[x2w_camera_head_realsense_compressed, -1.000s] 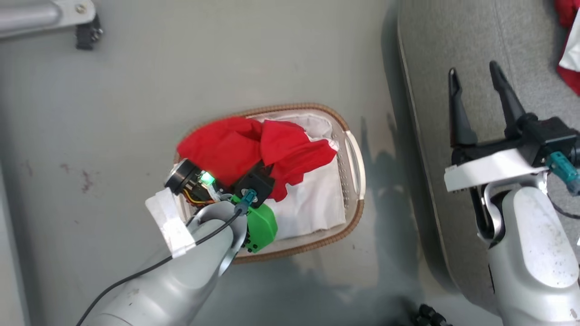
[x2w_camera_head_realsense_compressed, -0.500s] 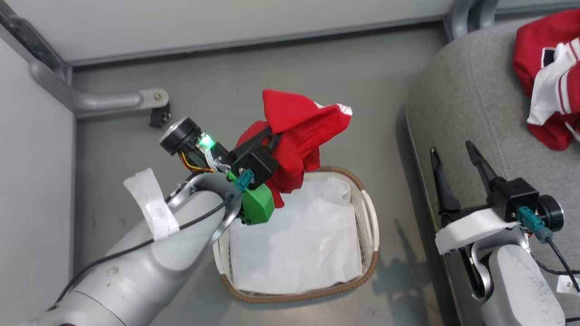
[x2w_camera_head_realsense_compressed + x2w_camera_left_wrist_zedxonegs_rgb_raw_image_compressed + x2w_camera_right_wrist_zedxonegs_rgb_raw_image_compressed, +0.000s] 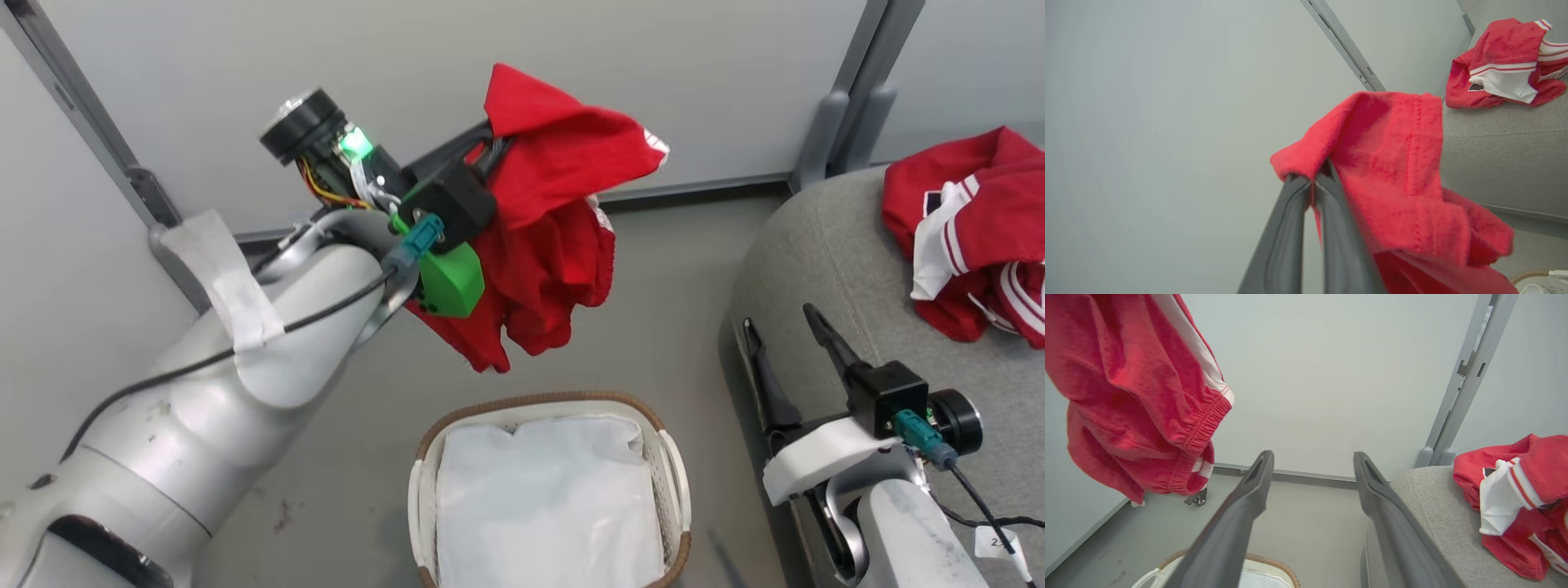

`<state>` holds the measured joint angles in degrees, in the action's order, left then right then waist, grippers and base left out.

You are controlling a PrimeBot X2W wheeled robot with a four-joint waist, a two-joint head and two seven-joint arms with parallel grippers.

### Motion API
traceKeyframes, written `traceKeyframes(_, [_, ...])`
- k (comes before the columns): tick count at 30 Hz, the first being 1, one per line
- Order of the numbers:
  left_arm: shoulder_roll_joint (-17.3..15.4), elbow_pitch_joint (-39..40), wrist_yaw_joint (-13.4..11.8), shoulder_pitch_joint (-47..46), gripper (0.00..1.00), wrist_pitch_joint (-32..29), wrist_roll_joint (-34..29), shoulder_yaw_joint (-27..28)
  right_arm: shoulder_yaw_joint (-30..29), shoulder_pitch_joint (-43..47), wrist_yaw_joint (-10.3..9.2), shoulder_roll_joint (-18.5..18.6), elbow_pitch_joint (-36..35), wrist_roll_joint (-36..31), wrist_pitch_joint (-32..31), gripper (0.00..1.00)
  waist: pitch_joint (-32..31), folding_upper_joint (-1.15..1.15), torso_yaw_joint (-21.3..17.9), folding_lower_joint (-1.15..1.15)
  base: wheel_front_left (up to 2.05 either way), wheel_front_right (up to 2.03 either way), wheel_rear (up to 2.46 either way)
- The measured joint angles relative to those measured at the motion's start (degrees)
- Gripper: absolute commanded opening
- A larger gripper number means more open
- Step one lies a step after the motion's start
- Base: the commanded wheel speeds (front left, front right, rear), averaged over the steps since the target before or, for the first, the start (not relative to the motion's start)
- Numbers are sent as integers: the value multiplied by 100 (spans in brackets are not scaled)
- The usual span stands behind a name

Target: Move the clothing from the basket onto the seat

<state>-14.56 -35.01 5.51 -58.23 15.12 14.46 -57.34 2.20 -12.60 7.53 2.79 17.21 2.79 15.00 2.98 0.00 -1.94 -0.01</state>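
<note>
Two soft garments accounted for: red fabric garment point(image 3: 555, 237) with white side stripe held aloft, pinched between fully closed long dark fingers of left gripper point(image 3: 1312, 179), hanging limp, clear of oval white perforated basket with brown woven rim point(image 3: 531, 402), white liner point(image 3: 547, 498) lying inside. Already laid on large grey woven sofa point(image 3: 824, 269): red garment with white striped panel point(image 3: 971, 220). Sofa lies to robot's right of held garment; sideways carry judged needed. Nothing held by right gripper point(image 3: 777, 316), fingers spread wide, poised over sofa edge.

You have one bit of print to read: a small white tag point(image 3: 998, 541) beside the right arm point(image 3: 902, 535), beginning "2"; the rest is too small.
</note>
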Motion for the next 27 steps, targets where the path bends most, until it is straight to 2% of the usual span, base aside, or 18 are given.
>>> traceKeyframes(5, [11,-18,57,-355,0,-2,52,16,334,10,0,0,55,14,0,100,-281,0,4,0,0,0,0])
traceKeyframes(14, [274,-54,102,-618,0,-1,199,14,998,-274,0,-3,186,140,0,100,-502,0,-9,0,0,0,0])
traceKeyframes(27, [497,222,113,-641,0,1,224,13,1383,-964,0,1,1084,326,0,100,-490,0,92,0,0,0,0])
